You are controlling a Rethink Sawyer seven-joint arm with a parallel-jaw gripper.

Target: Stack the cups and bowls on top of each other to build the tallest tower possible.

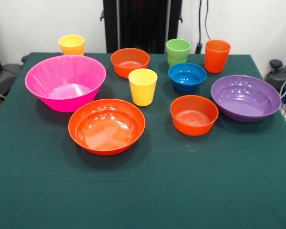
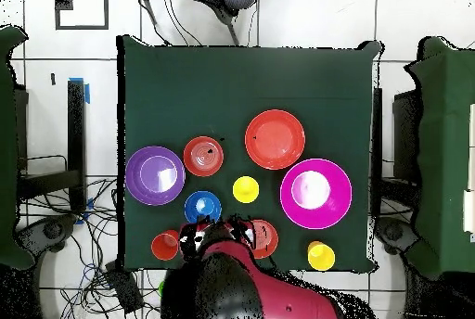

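Nothing stacked yet, folks: every piece sits on its own on the green cloth table [image 1: 190,191], all mouths up, all empty as far as both views show.

In the front view, the big deep glossy pink plastic bowl [image 1: 65,82] holds the left of the frame, with the wide orange plastic bowl [image 1: 107,126] just below and right of it. A smooth yellow plastic cup [image 1: 143,86] stands dead centre, and a second yellow cup [image 1: 71,45] waits upper left. Along the top: a small orange bowl [image 1: 129,61], the light green plastic cup [image 1: 178,51] and the taller orange cup [image 1: 217,55]. The small blue bowl [image 1: 187,76] sits right of centre, another small orange bowl [image 1: 194,114] below it, and the wide purple bowl [image 1: 246,98] at the right.

The red and black arm [image 2: 243,287] shows only in the overhead view, bulking over the bottom centre; its gripper shows at the end of it, but I cannot tell if the jaws are apart or together.

The risks? These pieces crowd together, so a reach for the centre cup could clip the blue bowl or the orange bowls beside it. And a narrow piece placed early would likely make a wobbly base; the pink bowl looks the safest foundation.
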